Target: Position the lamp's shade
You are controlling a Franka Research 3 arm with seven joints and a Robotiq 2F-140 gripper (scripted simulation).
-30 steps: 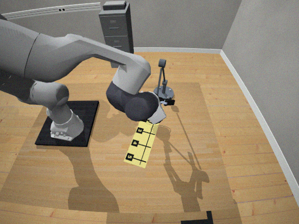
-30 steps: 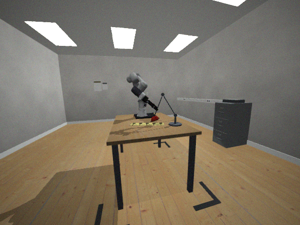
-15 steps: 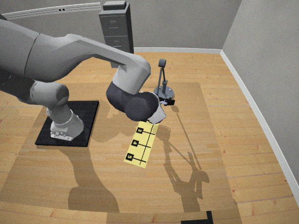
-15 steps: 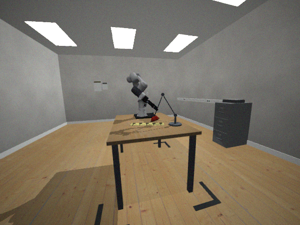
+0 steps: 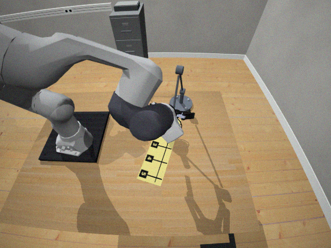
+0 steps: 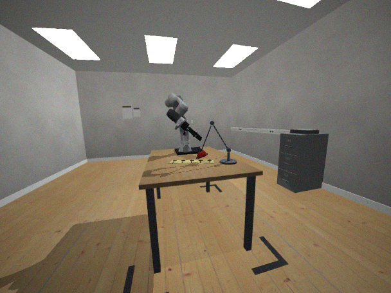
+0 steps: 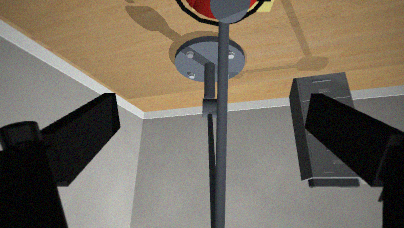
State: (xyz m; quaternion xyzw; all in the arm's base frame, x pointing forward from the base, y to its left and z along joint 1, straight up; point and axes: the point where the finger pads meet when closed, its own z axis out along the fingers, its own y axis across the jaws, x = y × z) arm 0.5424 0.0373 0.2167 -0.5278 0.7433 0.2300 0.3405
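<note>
The lamp [image 5: 176, 90] [image 6: 220, 136] [image 7: 223, 125] stands on the bench [image 5: 125, 201] [image 6: 199, 180] [image 7: 280, 35] by the yellow strip [image 5: 156, 166] [image 6: 191, 161] [image 7: 266, 7], its two thin rods bent in a peak. The gripper [image 5: 185, 115] [image 6: 199, 139] [image 7: 213, 111] is spread wide, nothing clamped, one rod showing between its fingers in the wrist view. That smooth, round, metal-looking rod seems the place to grip, low down near the red shade [image 6: 202, 154] [image 7: 202, 7] — the shade's curved shell could slip. I expect it light and stiff, but loose at the worn joint, sagging once stretched. The flat round foot [image 5: 188, 104] [image 6: 228, 162] [image 7: 187, 62] looks heavier.

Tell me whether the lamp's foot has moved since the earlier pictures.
No. In the top view, the foot keeps its place relative to the cabinet, with no visible shift either way.
</note>
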